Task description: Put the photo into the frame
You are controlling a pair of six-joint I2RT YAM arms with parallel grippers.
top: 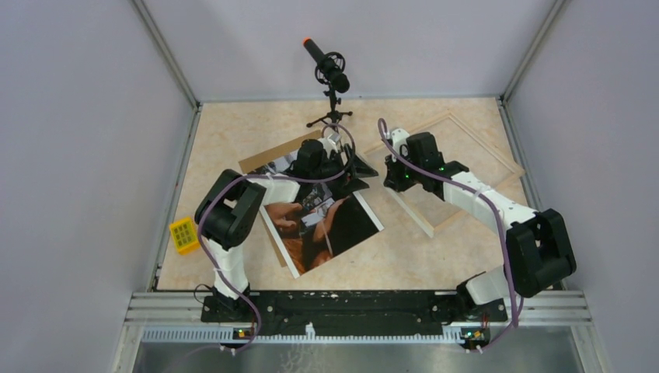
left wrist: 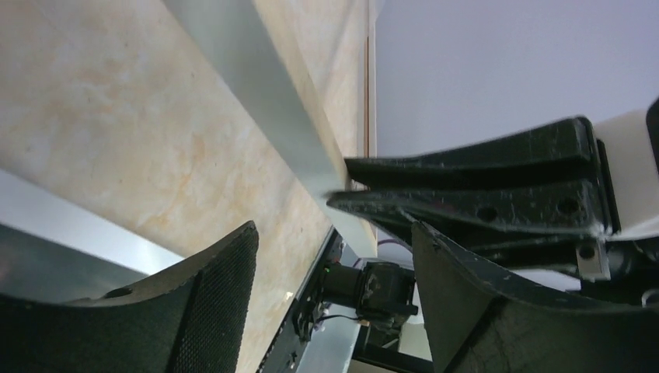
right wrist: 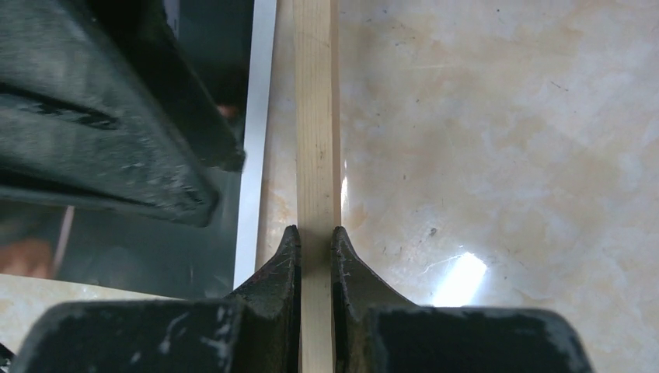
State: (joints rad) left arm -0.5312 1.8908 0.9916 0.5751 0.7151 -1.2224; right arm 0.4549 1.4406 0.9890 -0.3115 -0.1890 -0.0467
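The photo (top: 326, 229) lies face up and skewed on the table, left of centre. Its dark surface and white margin (right wrist: 249, 155) show left of the rail in the right wrist view. The frame (top: 414, 215), pale wood, lies to the photo's right. My right gripper (top: 391, 177) (right wrist: 316, 233) is shut on the frame's left rail (right wrist: 317, 140), one finger on each side of the wood. My left gripper (top: 346, 167) (left wrist: 334, 233) hangs open over the photo's far right corner, nothing between its fingers. That rail (left wrist: 272, 93) crosses the left wrist view, with the right gripper's fingers (left wrist: 482, 186) clamped on it.
A plain brown board (top: 260, 161) sticks out from under the photo's far left corner. A microphone on a small tripod (top: 330, 74) stands at the back centre. A yellow block (top: 185, 235) sits by the left wall. The two grippers are close together.
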